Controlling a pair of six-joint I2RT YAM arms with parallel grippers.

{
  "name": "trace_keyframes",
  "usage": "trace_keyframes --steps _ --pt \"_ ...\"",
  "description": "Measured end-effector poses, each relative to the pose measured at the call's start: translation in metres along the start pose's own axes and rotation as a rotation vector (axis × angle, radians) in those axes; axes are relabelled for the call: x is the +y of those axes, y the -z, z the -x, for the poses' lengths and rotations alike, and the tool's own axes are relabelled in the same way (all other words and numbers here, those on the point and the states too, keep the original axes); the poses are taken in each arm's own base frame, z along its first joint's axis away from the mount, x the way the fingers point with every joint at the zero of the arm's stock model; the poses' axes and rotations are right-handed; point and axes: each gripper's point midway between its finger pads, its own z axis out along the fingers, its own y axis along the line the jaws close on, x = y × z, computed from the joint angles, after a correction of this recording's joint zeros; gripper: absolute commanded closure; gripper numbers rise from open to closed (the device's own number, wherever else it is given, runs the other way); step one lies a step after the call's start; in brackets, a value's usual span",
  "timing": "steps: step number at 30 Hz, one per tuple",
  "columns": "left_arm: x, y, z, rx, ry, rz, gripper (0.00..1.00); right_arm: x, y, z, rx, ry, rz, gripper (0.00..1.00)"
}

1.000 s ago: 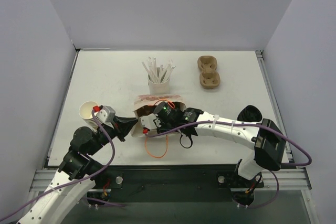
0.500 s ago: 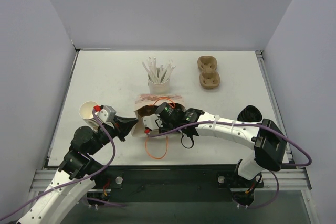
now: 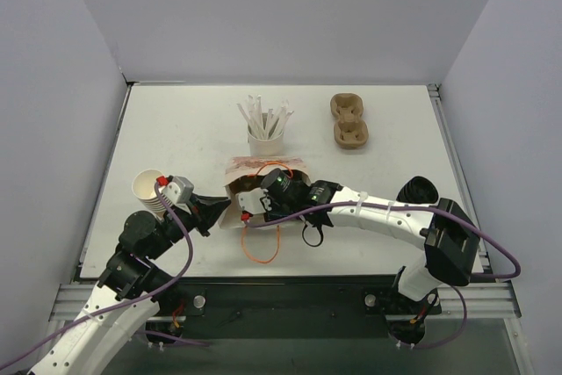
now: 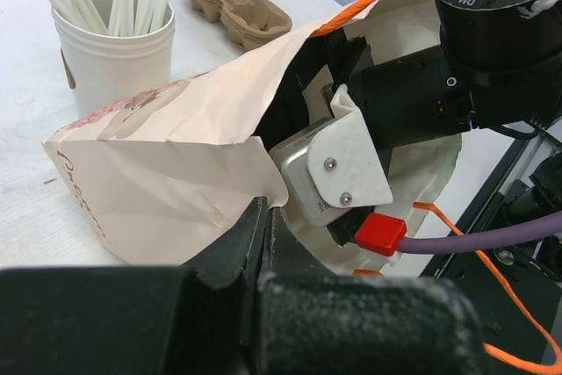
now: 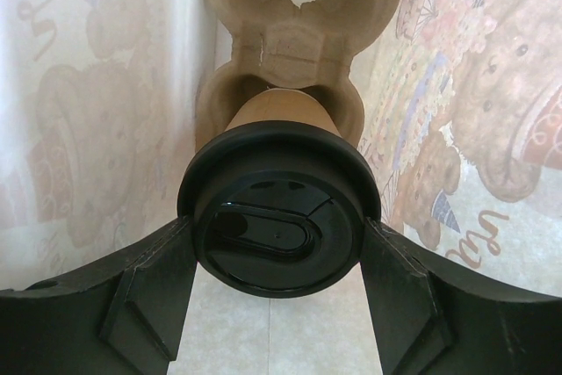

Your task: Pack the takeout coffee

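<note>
White surface (image 3: 176, 129), one, is carrying everything. One printed paper bag with teddy bears (image 4: 176, 155) is standing upright, mouth facing up. My left fingers (image 4: 237, 252) are pinching the bag's upper rim, fully closed on the paper and holding the mouth wide.

Two moulded brown pulp cup carriers are showing. One (image 5: 299, 6) is sitting deep inside the bag, and the other (image 3: 349, 120) is lying unused at the far right of the surface. One white tub of paper-wrapped straws (image 3: 265, 142) is standing behind the bag. The straws are too many to count.

One small brown kraft paper cup with a round black plastic lid (image 5: 277, 234) is inside the bag. My right fingers (image 5: 149, 296) are gripping it across the lid's rim, and its base is entering the near well of the inner carrier. Whether it is fully seated, I cannot tell.

One stack of lidless cups (image 3: 147, 189) and one stack of loose black lids (image 3: 418, 191) are standing outside.

Judged progress: the coffee is bagged. Releasing, withdrawing and letting go of the bag are remaining.
</note>
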Motion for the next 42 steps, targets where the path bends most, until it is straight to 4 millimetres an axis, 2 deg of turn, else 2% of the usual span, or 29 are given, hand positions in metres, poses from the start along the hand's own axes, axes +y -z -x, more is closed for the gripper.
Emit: trace_keyframes --steps 33,42 --pt "0.005 -0.004 -0.003 0.022 0.015 0.027 1.00 -0.004 -0.027 -0.014 0.019 -0.034 -0.011 0.54" --pt "0.006 -0.003 -0.006 0.035 0.021 0.035 1.00 -0.006 -0.031 -0.018 0.023 -0.058 -0.021 0.51"
